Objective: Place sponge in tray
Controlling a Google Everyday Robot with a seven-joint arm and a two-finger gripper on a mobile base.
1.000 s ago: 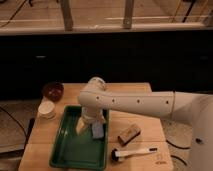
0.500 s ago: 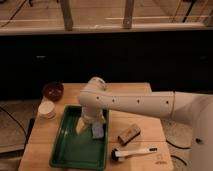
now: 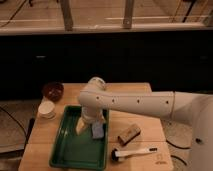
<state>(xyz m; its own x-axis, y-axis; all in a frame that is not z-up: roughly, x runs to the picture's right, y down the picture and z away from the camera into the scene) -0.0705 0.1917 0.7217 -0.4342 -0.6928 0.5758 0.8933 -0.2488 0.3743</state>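
Leftmost, a dark red bowl and a white cup are set on the wooden table, apart from the work. Next comes the tray, laid lengthwise towards the camera, its left half and near end bare. Over its far right part the gripper is hung from the white arm and pointed down into the tray. Its jaws are spread wide, with nothing clamped between them as far as can be judged. The sponge is seen just right of the one pale finger that shows, inside the tray and close against its right rim. Whether it is touched by the other finger cannot be told. The placing is judged to be all but done, and the step in hand to be the withdrawal. A straight lift with the jaws wide is advised, so that the soft block is not dragged or tipped over the low rim beside it. Sideways travel is best avoided until the fingers are above that rim. Further right, a brown block and a white-handled brush are set on the table outside the tray, and should not be swept by the arm.
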